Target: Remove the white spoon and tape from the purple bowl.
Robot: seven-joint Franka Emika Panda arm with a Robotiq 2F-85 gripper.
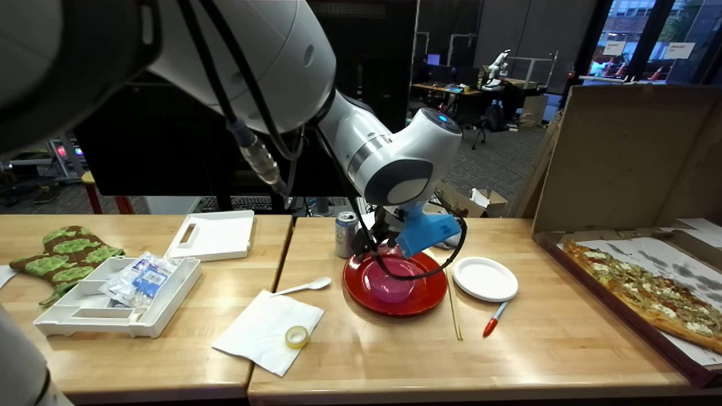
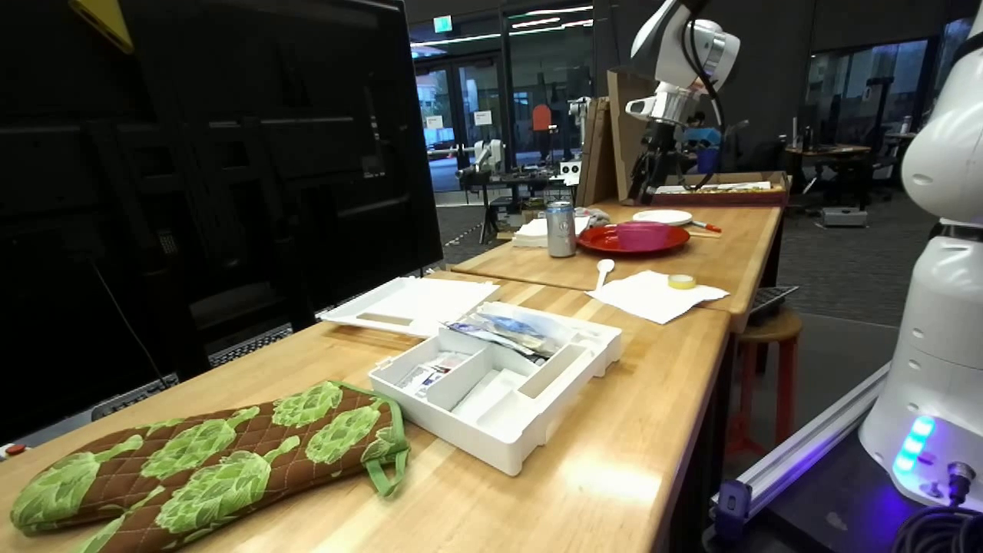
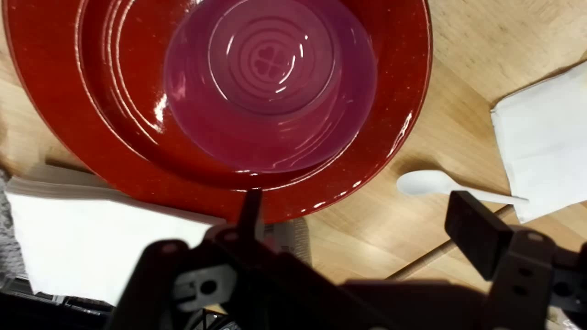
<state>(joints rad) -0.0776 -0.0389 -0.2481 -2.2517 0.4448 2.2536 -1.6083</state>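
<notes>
- Looking down through the wrist view, we see the gripper (image 3: 360, 217) released, its fingers (image 3: 479, 236) standing wide apart.
- From the middle of that gap, we place the purple bowl (image 3: 270, 87) at about eleven o'clock; it rests on a red plate (image 3: 403, 68), and a clover-like mark shows at the centre of its rings.
- In both exterior views, we see the gripper higher than the bowl.
- Between two and three o'clock from the same gap, we find the white spoon (image 3: 426, 182); its scoop lies on the bare table (image 3: 380, 229), and its handle end reaches over the edge of a white napkin (image 3: 545, 146).
- In an exterior view, we see the tape (image 1: 297, 345) lying flat on that napkin, toward its three o'clock edge, at about seven o'clock from the gripper.
- Both spoon and tape lie outside the bowl, the spoon being the nearer to it.
- Around the red plate, in an exterior view, we note a silver can (image 1: 346, 234) upright just beyond its rim between ten and eleven o'clock, a white plate (image 1: 485, 278) near it at three o'clock, and a red-ended marker (image 1: 496, 320) at about six o'clock from the white plate.
</notes>
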